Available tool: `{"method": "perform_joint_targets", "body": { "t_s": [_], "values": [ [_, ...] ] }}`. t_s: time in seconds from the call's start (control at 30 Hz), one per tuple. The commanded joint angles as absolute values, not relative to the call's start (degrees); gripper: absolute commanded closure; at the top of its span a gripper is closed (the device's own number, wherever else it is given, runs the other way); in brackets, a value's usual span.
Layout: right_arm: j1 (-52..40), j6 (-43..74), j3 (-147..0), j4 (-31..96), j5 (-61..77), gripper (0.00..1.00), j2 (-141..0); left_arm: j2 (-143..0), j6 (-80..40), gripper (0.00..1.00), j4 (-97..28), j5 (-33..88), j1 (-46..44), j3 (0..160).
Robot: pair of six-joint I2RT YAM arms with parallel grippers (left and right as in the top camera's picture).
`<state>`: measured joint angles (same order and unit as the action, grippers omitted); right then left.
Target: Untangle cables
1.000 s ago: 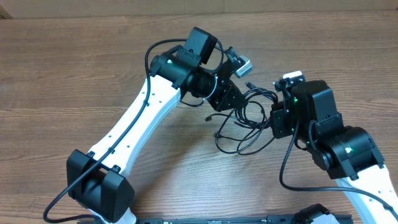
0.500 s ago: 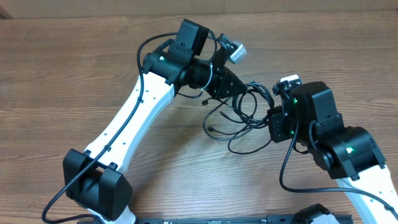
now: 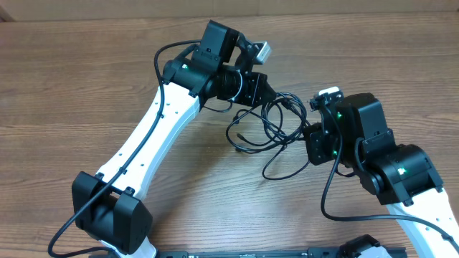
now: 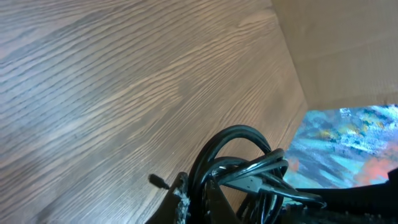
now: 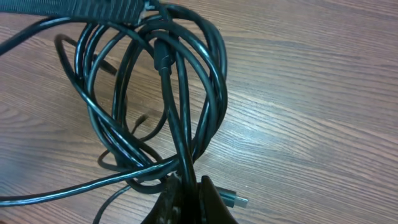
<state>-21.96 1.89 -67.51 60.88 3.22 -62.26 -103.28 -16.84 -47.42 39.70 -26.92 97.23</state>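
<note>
The cables (image 3: 271, 123) are a tangle of thin black cords strung between my two grippers over the wooden table (image 3: 86, 79). My left gripper (image 3: 262, 92) is shut on a strand at the tangle's upper left; in the left wrist view its jaws (image 4: 198, 194) pinch one black cord, with looped cords (image 4: 239, 146) and a silver plug (image 4: 249, 182) just beyond. My right gripper (image 3: 313, 136) is shut on a cord at the tangle's right; the right wrist view shows its jaws (image 5: 188, 194) clamped on one strand of the coils (image 5: 155, 93), a silver-tipped plug (image 5: 235, 200) lying beside them.
A loose loop (image 3: 287, 163) of cord hangs in the air below the tangle. The left arm's white link (image 3: 154, 136) crosses the table's left middle. The right arm's black body (image 3: 387, 161) fills the lower right. A cardboard wall (image 4: 336, 43) rises past the table's far edge.
My left gripper has drawn up and to the left with its cord, dragging the tangle's loops leftward. The right gripper has kept its grip and barely shifted.
</note>
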Motion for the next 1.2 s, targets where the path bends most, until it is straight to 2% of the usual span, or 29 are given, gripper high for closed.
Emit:
{"method": "perform_joint_targets", "body": {
  "t_s": [0.0,0.2,0.33,0.47,0.5,0.57,0.6,0.73,0.9,1.03,1.17],
  "values": [
    [-21.98,2.55,-68.69,60.66,3.11,0.96,-61.52,-101.89,-14.94,0.96,-49.06,31.55,-25.17,97.76],
    [-21.98,9.34,-68.69,55.9,-0.56,0.96,-61.54,-101.89,-5.74,0.96,-55.42,31.77,-25.85,97.76],
    [-21.98,17.74,-68.69,55.4,-8.12,0.96,-61.54,-101.89,-4.67,0.96,-57.8,31.73,-25.34,97.76],
    [-21.98,22.63,-68.69,55.57,-10.5,0.96,-61.54,-101.86,1.98,0.96,-56.34,40.14,-25.1,97.76],
    [-21.98,22.74,-68.69,55.61,-10.48,0.9,-61.54,-101.86,4.08,0.96,-55.75,43.05,-25.12,97.76],
    [-21.98,22.72,-68.69,56.14,-10.48,0.53,-61.54,-101.86,8.4,0.96,-54.87,48.95,-25.17,97.76],
    [-21.98,22.72,-68.69,56.58,-10.48,0.38,-61.54,-101.86,10.79,0.96,-54.76,51.44,-25.17,97.76],
    [-21.98,22.33,-68.69,57.12,-10.5,0.19,-61.54,-101.86,11.6,0.96,-54.81,52.16,-25.15,97.76],
    [-22.0,15.97,-68.69,57.19,-10.22,0.18,-61.54,-101.86,11.62,0.96,-54.76,53.21,-25.15,97.76],
    [-21.98,8.54,-68.64,57.43,-10.26,0.18,-61.82,-101.86,11.62,0.96,-53.89,58.48,-25.15,97.78],
    [-22.0,4.73,-68.64,57.76,-9.8,0.32,-62.5,-101.86,11.6,0.96,-52.75,66.35,-24.99,97.78]
  ]
}}
